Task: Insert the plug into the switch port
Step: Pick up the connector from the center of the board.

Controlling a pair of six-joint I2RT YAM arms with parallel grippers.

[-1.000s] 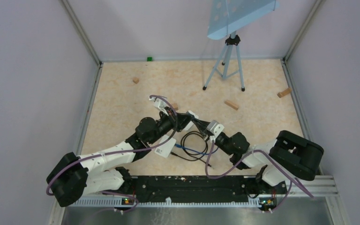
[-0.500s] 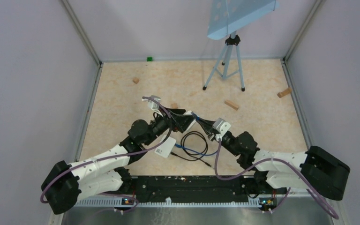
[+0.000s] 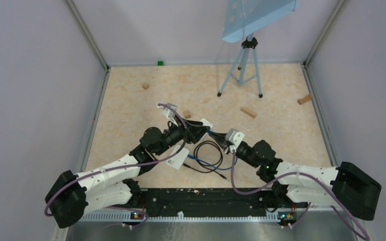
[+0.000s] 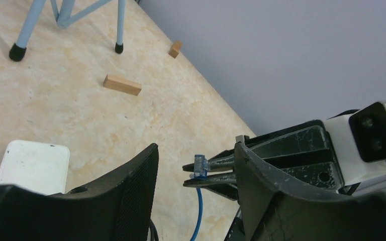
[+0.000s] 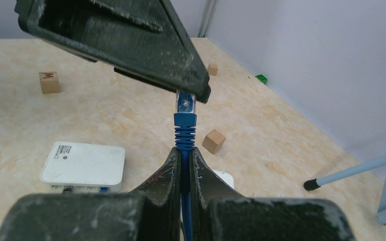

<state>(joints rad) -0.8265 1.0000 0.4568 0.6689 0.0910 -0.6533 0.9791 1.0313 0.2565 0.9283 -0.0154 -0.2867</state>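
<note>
My right gripper [image 3: 217,134] is shut on a blue cable just behind its clear plug [image 5: 185,106], which points up and forward. In the left wrist view the plug [image 4: 199,166] sits between my left gripper's [image 4: 196,148] open fingers, touching neither. In the top view my left gripper [image 3: 197,129] meets the right one above the floor. The white switch box [image 3: 177,159] lies under my left forearm. In the right wrist view the switch [image 5: 83,163] lies flat at lower left, its port side facing the camera.
A second small white box [image 3: 206,123] lies just beyond the grippers. A black cable coil [image 3: 208,150] and the blue cable [image 3: 206,161] lie below them. Wooden blocks [image 3: 248,112] are scattered about. A blue tripod [image 3: 241,68] stands at the back.
My right arm has stretched out, its elbow swinging right and lower. Both grippers stay together above the coil, with the left wrist shifting slightly. The right gripper's hold on the cable is unchanged.
</note>
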